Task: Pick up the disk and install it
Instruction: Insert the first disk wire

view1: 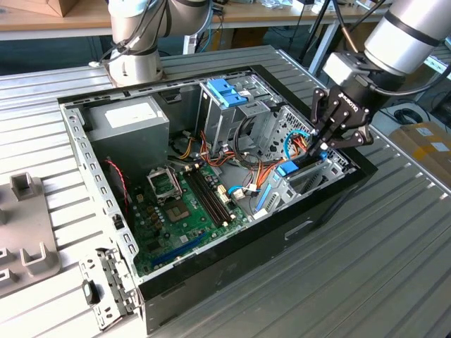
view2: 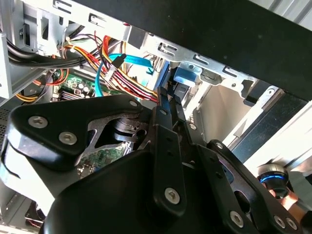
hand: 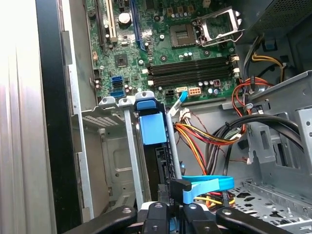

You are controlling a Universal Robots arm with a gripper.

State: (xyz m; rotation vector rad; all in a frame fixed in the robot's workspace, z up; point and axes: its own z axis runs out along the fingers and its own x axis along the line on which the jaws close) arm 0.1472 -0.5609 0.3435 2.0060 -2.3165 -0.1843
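The gripper is reaching into the open computer case, fingers clamped on the disk, which is standing edge-up in its metal bay.

Looking like a robotics lab / workshop: opened PC case lying on a ribbed aluminium bench, grey fixture blocks sitting at the bench's edge on the exterior view's left, second robot arm's base standing at the far edge, wooden desks w/ cables running behind.
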